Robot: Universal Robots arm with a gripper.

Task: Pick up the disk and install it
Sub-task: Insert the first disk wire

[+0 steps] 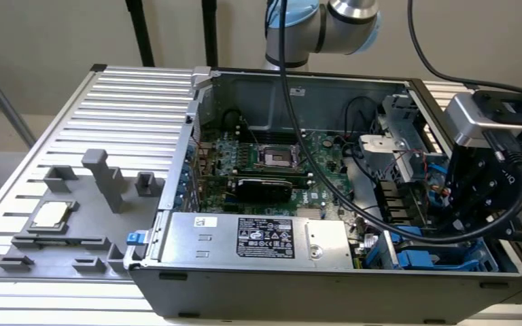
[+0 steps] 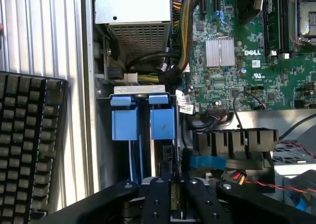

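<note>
The pincer [image 2: 173, 183] is seen closed, apparently clamped on the disk [image 2: 161, 135], which is stood on edge beside another blue carrier [image 2: 124, 125] in the computer case [image 1: 270, 285], toward the table [image 1: 107, 102] edge on the exterior view's right.

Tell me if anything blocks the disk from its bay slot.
Nothing visible blocks it. The disk, gripped edge-on by the gripper, stands at the bay slot beside a second blue carrier; the cables lie past the slot's end.
</note>
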